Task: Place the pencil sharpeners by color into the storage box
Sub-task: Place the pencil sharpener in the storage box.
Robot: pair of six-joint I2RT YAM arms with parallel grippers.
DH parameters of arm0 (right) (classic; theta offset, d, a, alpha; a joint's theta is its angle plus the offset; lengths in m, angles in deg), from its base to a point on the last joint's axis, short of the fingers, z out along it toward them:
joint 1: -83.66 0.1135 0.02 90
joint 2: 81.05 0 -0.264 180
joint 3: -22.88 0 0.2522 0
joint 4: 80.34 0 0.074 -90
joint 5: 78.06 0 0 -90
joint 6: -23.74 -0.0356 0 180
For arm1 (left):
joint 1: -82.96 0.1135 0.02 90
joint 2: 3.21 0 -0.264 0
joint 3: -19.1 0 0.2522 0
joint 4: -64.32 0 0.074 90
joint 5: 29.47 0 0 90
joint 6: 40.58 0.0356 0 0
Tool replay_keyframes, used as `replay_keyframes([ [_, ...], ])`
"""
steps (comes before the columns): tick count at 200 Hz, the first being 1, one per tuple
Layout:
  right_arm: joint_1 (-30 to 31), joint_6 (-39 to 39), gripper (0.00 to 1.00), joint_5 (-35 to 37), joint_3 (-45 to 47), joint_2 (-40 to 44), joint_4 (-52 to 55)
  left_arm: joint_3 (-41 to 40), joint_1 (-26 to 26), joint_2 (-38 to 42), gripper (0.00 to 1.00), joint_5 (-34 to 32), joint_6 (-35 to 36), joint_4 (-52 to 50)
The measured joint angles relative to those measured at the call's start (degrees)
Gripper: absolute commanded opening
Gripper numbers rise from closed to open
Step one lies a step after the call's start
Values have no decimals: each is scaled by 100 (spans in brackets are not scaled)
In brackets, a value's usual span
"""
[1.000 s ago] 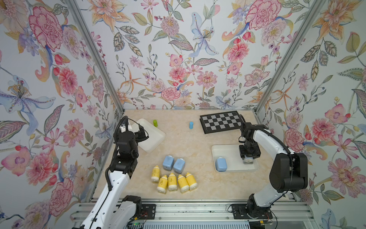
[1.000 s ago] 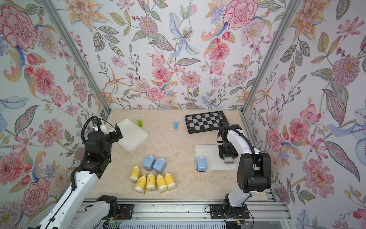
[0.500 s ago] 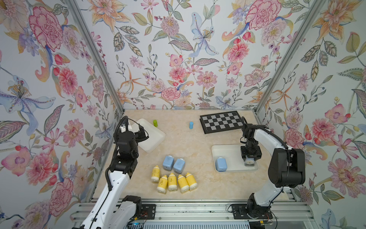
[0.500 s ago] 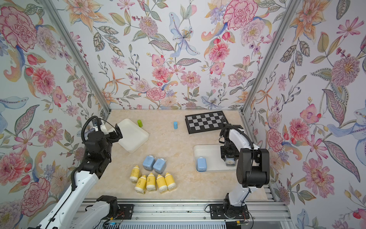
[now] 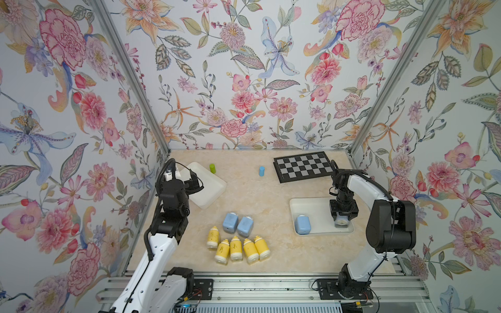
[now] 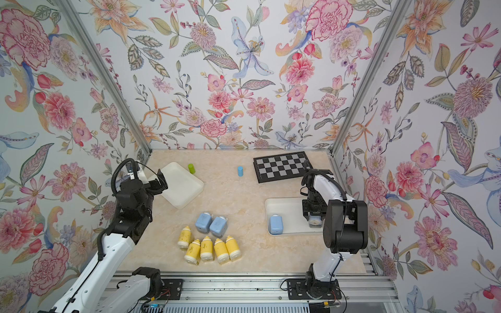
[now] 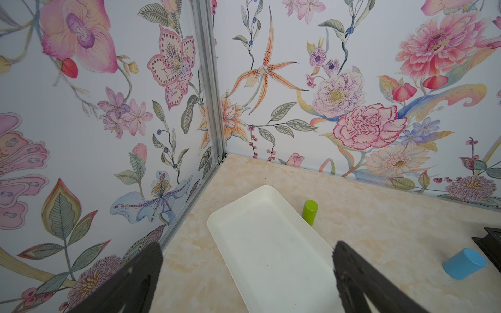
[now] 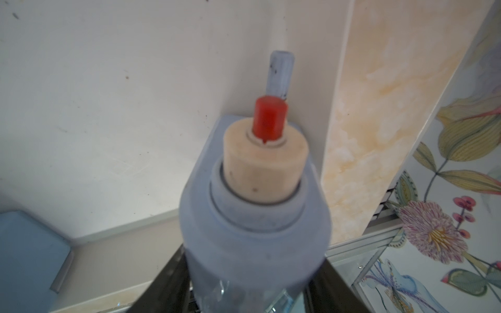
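My right gripper (image 5: 342, 216) is shut on a pale-blue pencil sharpener (image 8: 254, 216) with a cream hub and red crank, low inside the right white storage box (image 5: 314, 207) near its right wall. A second blue sharpener (image 5: 302, 224) lies in that box's front left corner. Two more blue sharpeners (image 5: 230, 222) (image 5: 245, 226) and several yellow bottle-shaped ones (image 5: 235, 246) lie together mid-table at the front. My left gripper (image 7: 246, 252) hangs open and holds nothing above the left white storage box (image 5: 210, 187), which has nothing in it.
A green cylinder (image 5: 212, 168) stands just behind the left box and a small blue cylinder (image 5: 261, 171) further right. A black checkerboard (image 5: 303, 166) lies at the back right. Flowered walls close in three sides.
The right gripper with the blue sharpener has edged slightly down and to the right inside the right box. The left arm has not moved.
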Motion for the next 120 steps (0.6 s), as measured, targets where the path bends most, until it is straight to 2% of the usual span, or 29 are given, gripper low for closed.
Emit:
replay_keyframes([
  [120,-70,-94,72,155,-68,-208,116,0,0,0,100,0,0,0],
])
